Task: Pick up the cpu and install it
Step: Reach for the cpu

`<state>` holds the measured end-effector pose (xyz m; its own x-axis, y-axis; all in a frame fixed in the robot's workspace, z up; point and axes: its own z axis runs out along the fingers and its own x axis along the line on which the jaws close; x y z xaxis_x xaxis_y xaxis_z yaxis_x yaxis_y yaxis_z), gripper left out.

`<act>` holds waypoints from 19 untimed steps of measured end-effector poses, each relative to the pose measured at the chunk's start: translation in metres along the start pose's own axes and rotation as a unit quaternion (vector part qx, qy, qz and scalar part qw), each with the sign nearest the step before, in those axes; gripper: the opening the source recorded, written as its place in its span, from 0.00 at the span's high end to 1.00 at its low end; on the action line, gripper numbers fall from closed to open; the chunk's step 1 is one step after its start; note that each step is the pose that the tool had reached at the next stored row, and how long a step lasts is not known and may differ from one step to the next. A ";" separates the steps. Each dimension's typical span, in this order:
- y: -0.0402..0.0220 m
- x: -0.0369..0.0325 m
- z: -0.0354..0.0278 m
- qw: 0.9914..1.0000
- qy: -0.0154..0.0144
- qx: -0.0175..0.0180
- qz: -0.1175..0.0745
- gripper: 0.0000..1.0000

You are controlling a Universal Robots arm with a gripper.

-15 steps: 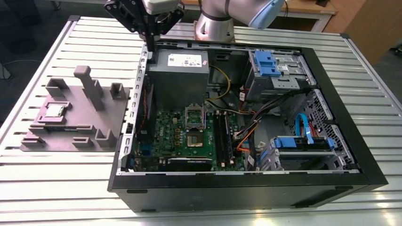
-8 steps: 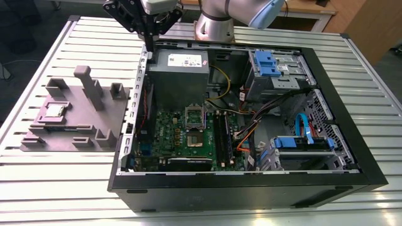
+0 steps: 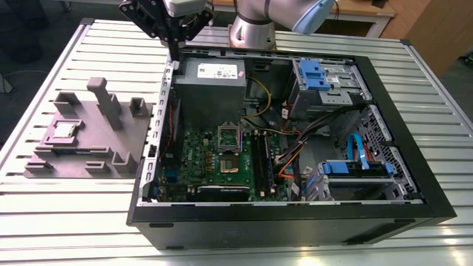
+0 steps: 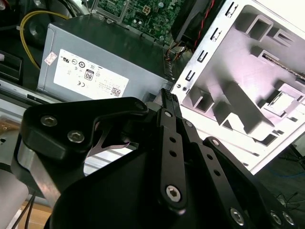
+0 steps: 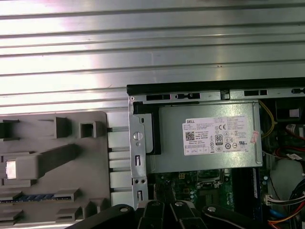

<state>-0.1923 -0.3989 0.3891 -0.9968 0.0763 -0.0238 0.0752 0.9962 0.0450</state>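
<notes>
While I watch from the exterior view, the gripper (image 3: 175, 54) hangs over the far corner of the open computer case (image 3: 296, 217), right above the case's side wall on the exterior view's left. Its two fingers are pressed together into one thin black tip, and I see nothing between them. The second wrist view shows the same: the gripper (image 4: 169, 95) is closed to a point and empty.

The cpu (image 3: 64, 130) sits well away from it, lying flat in a shallow seat on the grey fixture (image 3: 88, 152), which stands on the slatted metal table (image 3: 74, 221) beside the case. Between the gripper and the cpu rise the fixture's upright pieces: a tall post (image 3: 99, 91) and a shorter block (image 3: 138, 105) near the case wall.

Just beside the gripper, inside the case, is the grey power supply (image 3: 210, 83) with its white label, which I also see in the first wrist view (image 5: 205, 138). Nearer the camera lies the green motherboard (image 3: 221, 166), with dark memory sticks (image 3: 262, 158) standing along the exterior view's right of it. Yellow and orange cables (image 3: 284, 152) trail across toward the blue drive caddies (image 3: 314, 75).
</notes>
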 end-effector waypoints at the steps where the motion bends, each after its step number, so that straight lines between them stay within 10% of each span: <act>1: 0.0000 0.0004 0.0000 1.000 0.000 0.000 0.000 0.90; 19: -0.0005 0.0071 -0.0002 1.000 0.000 0.000 0.000 0.90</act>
<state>-0.1994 -0.3989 0.3891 -0.9968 0.0762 -0.0237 0.0751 0.9962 0.0449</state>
